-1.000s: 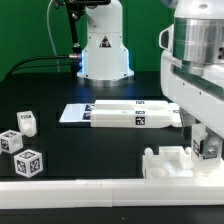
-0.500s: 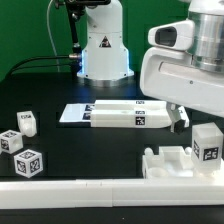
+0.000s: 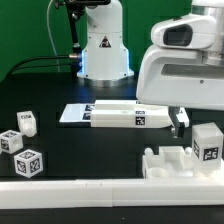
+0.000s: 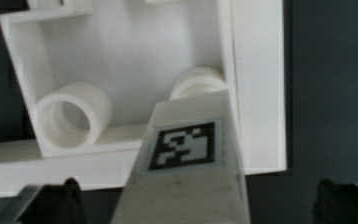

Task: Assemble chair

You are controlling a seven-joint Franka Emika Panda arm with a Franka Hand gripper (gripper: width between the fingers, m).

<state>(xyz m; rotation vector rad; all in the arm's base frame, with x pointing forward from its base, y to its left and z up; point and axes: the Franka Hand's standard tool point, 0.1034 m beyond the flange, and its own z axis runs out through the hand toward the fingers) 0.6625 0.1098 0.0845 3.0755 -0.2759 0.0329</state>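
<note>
The chair is in loose white tagged pieces. A small upright piece (image 3: 207, 143) stands on the pegged block (image 3: 168, 161) at the exterior view's right. My gripper (image 3: 192, 126) is around it, open. In the wrist view the upright tagged piece (image 4: 186, 150) sits between my gripper (image 4: 197, 206) with a dark gap on each side, touching neither of the fingertips (image 4: 51, 200). Behind it lies the pegged block (image 4: 123, 60) with two round pegs. Flat slabs (image 3: 118, 114) lie in the middle of the table.
Three small tagged cubes (image 3: 27, 122), (image 3: 10, 141), (image 3: 30, 161) sit at the exterior view's left. A long white border rail (image 3: 80, 191) runs along the front edge. The robot base (image 3: 103, 48) stands at the back with cables beside it.
My gripper was low around the upright piece; it has opened and turned, leaving the piece standing on the pegged block.
</note>
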